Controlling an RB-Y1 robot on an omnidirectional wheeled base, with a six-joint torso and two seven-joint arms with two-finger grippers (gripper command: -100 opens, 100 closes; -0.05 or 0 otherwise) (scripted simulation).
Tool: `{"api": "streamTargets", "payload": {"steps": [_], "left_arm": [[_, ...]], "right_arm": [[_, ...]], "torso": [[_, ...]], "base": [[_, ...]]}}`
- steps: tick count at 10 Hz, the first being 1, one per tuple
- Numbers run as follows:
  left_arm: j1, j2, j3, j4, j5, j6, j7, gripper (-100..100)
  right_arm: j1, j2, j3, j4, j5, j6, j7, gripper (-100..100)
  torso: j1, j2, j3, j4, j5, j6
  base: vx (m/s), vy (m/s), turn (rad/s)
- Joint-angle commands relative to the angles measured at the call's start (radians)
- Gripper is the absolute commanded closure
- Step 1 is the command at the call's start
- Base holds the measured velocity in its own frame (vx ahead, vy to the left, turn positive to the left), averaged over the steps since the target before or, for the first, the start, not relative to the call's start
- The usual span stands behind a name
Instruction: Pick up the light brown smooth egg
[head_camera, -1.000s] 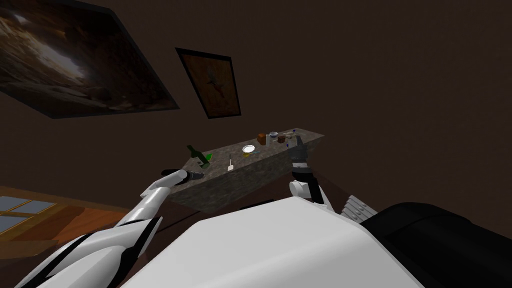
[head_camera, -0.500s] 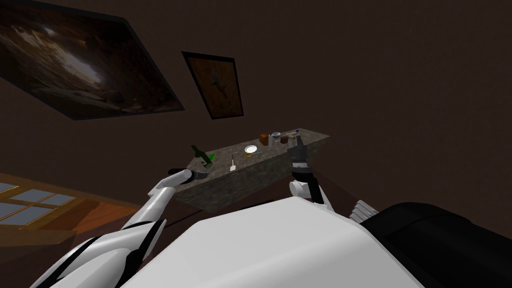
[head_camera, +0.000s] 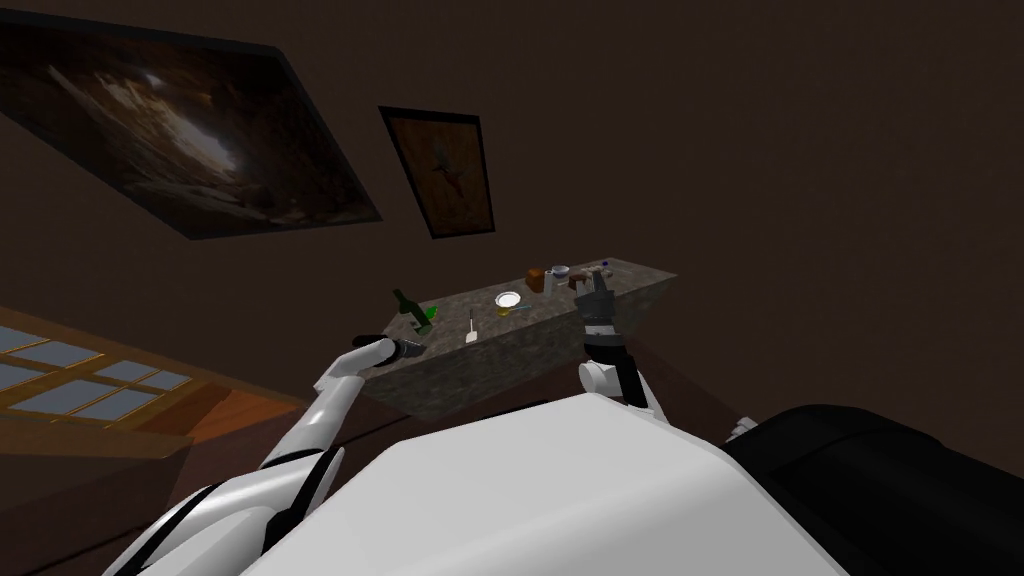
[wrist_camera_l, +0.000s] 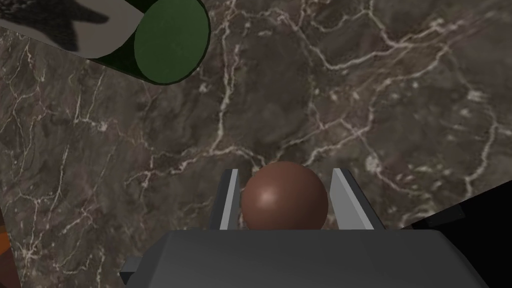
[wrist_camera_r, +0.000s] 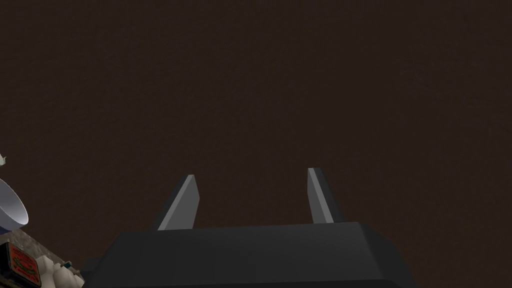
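Egg (wrist_camera_l: 284, 196), brown, stays pinched in the left gripper (wrist_camera_l: 286, 172) over the worktop (wrist_camera_l: 360, 90); only the robot itself has turned, so lifting remains.

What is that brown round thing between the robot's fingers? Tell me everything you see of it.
It is the egg: smooth, reddish brown, rounded, with a soft highlight, unbroken. It sits deep in the left gripper, whose two grey fingers press its sides, over the dark veined marble counter. Whether it touches the counter cannot be told.
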Motion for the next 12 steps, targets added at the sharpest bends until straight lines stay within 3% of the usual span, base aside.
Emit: {"api": "streamTargets", "payload": {"steps": [1, 2, 3, 4, 5, 6, 8, 9, 11, 12], "left_arm": [[0.006, -0.027, 0.008, -0.05, -0.029, 0.033, 0.003, 100], [0.006, -0.027, 0.008, -0.067, -0.029, 0.033, 0.003, 100], [0.035, -0.074, 0.029, -0.094, -0.073, 0.076, 0.008, 100], [0.035, -0.08, 0.029, -0.148, -0.082, 0.083, 0.008, 100], [0.035, -0.08, 0.029, -0.161, -0.082, 0.083, 0.008, 100], [0.065, -0.124, 0.051, -0.204, -0.127, 0.132, 0.012, 100], [0.065, -0.134, 0.051, -0.255, -0.136, 0.132, 0.012, 100], [0.094, -0.18, 0.072, -0.3, -0.182, 0.181, 0.017, 100], [0.094, -0.187, 0.072, -0.349, -0.189, 0.181, 0.017, 100], [0.123, -0.235, 0.093, -0.391, -0.238, 0.231, 0.022, 100]], "right_arm": [[0.0, 0.0, 0.0, 0.0, 0.0, 0.0, 0.0, 0], [0.0, 0.0, 0.0, 0.0, 0.0, 0.0, 0.0, 0], [0.0, 0.0, 0.0, 0.0, 0.0, 0.0, 0.0, 0], [0.0, 0.0, 0.0, 0.0, 0.0, 0.0, 0.0, 0], [0.0, 0.0, 0.0, 0.0, 0.0, 0.0, 0.0, 0], [0.0, 0.0, 0.0, 0.0, 0.0, 0.0, 0.0, 0], [0.0, 0.0, 0.0, 0.0, 0.0, 0.0, 0.0, 0], [0.0, 0.0, 0.0, 0.0, 0.0, 0.0, 0.0, 0], [0.0, 0.0, 0.0, 0.0, 0.0, 0.0, 0.0, 0], [0.0, 0.0, 0.0, 0.0, 0.0, 0.0, 0.0, 0]], "torso": [[0.0, 0.0, 0.0, 0.0, 0.0, 0.0], [0.001, 0.0, -0.001, 0.0, 0.001, 0.001], [0.001, 0.001, 0.0, 0.0, 0.001, 0.002], [0.002, 0.002, 0.0, -0.001, 0.001, -0.002], [0.003, 0.001, 0.0, -0.002, 0.002, -0.001], [0.002, 0.002, 0.0, -0.001, 0.001, 0.0], [0.004, 0.001, -0.001, -0.002, 0.002, -0.001], [0.002, 0.002, 0.0, -0.001, 0.001, 0.0], [0.004, 0.001, 0.0, -0.001, 0.001, -0.002], [0.002, 0.003, 0.001, -0.001, 0.001, -0.001]], "base": [[0.07, 0.036, 0.114], [0.027, 0.024, 0.001], [0.047, 0.041, 0.18], [0.06, 0.03, 0.132], [0.034, 0.012, -0.001], [0.068, 0.04, 0.19], [0.046, 0.023, 0.066], [0.062, 0.044, 0.182], [0.047, 0.021, 0.06], [0.07, 0.034, 0.174]]}}
